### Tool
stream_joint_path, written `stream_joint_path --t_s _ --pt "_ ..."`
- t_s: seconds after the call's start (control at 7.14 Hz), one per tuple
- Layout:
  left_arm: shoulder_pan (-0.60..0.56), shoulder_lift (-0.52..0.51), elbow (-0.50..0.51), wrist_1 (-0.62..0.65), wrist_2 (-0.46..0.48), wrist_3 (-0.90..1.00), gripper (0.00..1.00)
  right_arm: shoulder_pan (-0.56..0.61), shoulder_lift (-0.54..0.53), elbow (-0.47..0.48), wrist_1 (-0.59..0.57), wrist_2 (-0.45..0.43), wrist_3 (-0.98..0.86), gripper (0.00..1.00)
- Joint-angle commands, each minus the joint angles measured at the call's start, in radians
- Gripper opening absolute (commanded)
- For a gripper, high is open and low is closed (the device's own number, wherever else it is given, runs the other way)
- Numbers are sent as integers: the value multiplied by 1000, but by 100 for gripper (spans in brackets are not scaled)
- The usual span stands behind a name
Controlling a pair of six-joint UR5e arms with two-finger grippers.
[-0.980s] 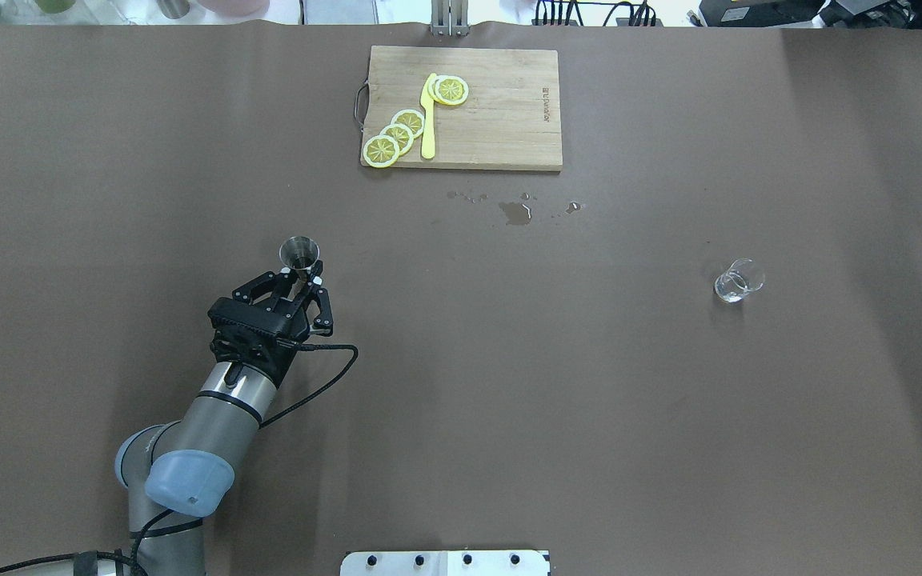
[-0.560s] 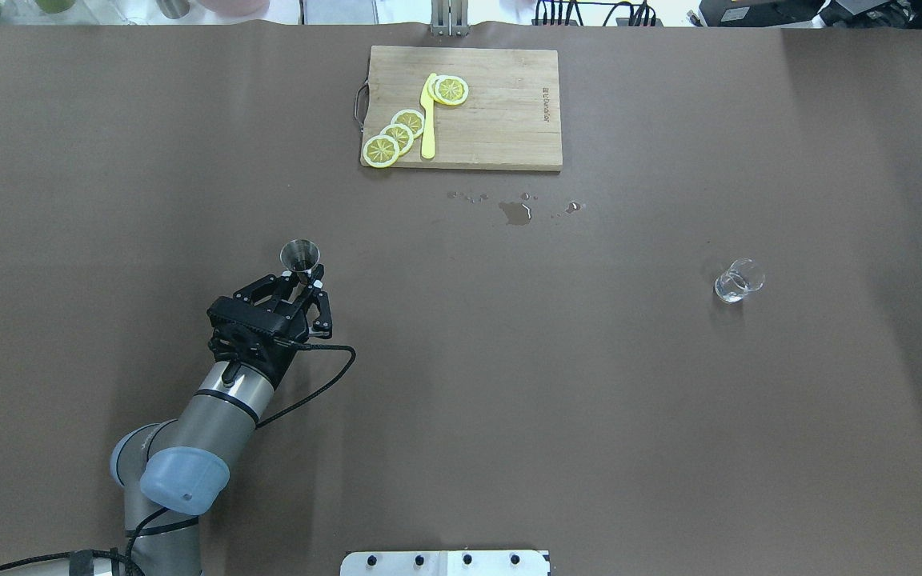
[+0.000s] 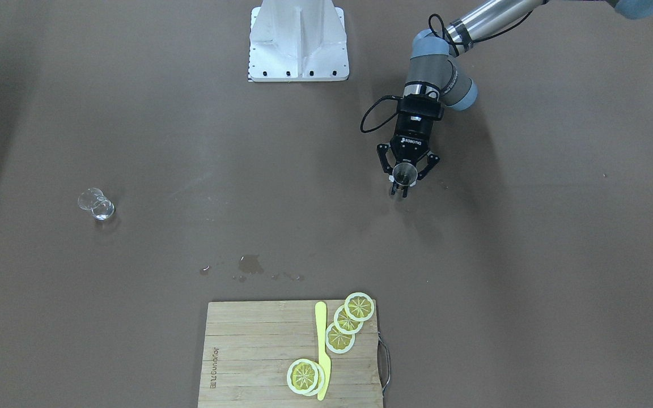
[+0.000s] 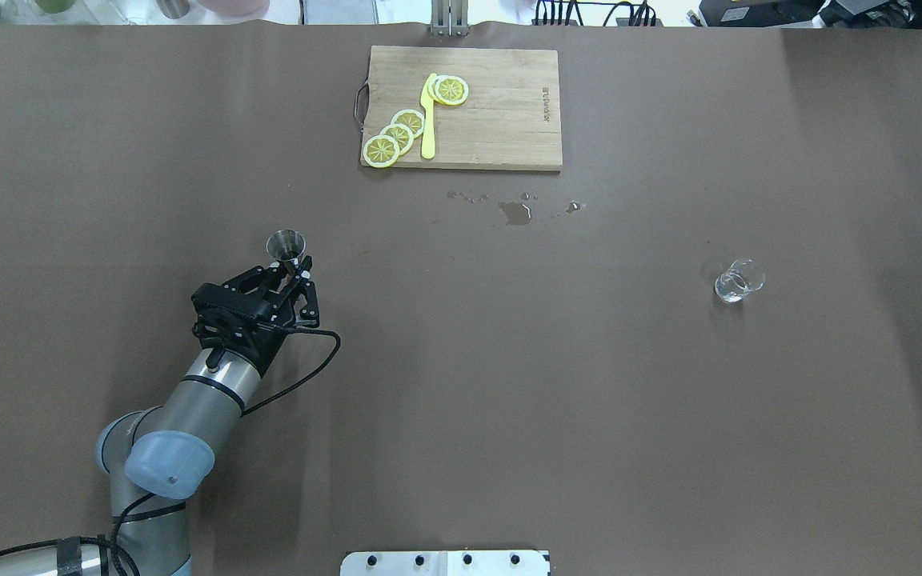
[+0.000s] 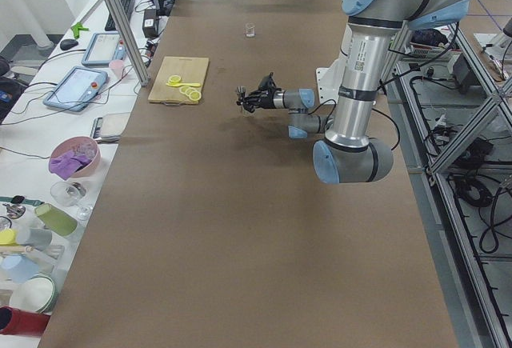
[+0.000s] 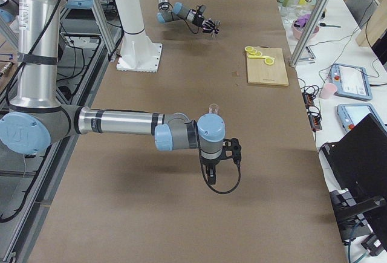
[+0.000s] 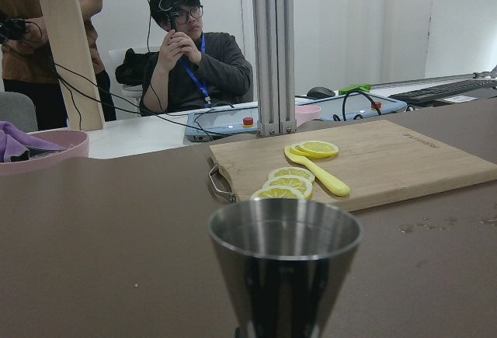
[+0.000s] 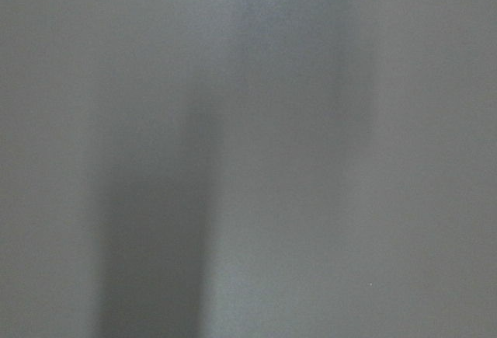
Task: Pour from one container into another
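The small steel jigger (image 4: 286,244) stands upright between the fingers of my left gripper (image 4: 294,272), which is shut on its narrow waist. The front-facing view shows the jigger's open top (image 3: 403,172) over the left gripper (image 3: 401,190). Its upper cone (image 7: 284,264) fills the bottom of the left wrist view. The short clear glass tumbler (image 4: 737,282) stands alone far off on the right side of the table, also seen as the glass (image 3: 95,205). My right gripper (image 6: 231,151) shows only in the exterior right view, near the glass (image 6: 213,108); it is open.
A wooden cutting board (image 4: 493,112) with lemon slices and a yellow knife lies at the far middle edge. A small wet spill (image 4: 515,212) sits just in front of it. The white base plate (image 3: 298,39) is at the near edge.
My left gripper, with the jigger held in it, has shifted a little to the left and away from the robot. The glass has not moved.
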Motion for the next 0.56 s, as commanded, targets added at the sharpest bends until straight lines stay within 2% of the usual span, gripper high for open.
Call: stream_joint_path --t_s 0.0,0.14,0.42 --pt "-32 48 -8 -13 -30 -19 0 6 11 13 -63 -24 -25 100" --pt "-49 80 -29 -18 -55 -36 0 -37 0 14 -71 -28 -31 100" --pt "-57 159 -57 -59 -68 -48 0 -49 43 44 -238 -15 -33 100"
